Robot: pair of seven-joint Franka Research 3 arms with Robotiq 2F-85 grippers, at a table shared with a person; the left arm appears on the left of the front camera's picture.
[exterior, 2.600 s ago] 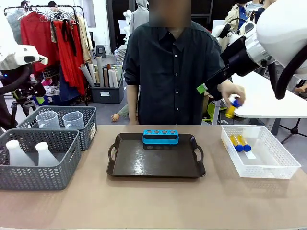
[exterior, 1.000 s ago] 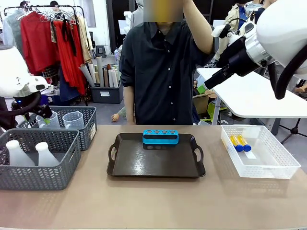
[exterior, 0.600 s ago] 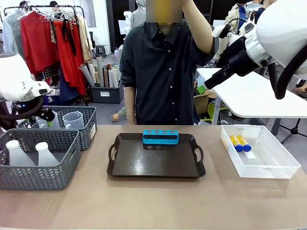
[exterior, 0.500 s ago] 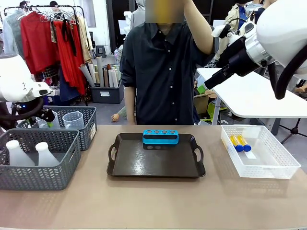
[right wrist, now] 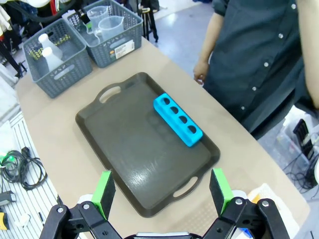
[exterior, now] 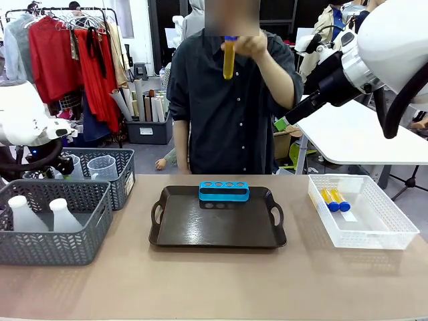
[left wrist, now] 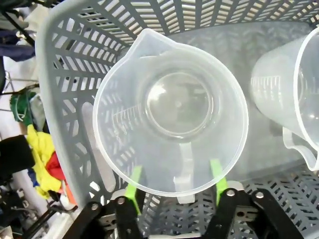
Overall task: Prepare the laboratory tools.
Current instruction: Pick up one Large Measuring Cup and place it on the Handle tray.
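Two pads (left wrist: 132, 181) of the left gripper (left wrist: 174, 178) straddle the jug (left wrist: 169, 112) handle, spread, not yet pinching, placed to grip it; jug stands in the basket (left wrist: 65, 99) ahead; right gripper (right wrist: 162, 181) hangs spread, empty.

No legible text anywhere; scale on the measuring jug (left wrist: 169, 109) too faint for reading.

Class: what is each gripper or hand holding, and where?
The person's hand grips the amber tube near its cap. Left gripper straddles the jug handle, jaws open. Right gripper: nothing.
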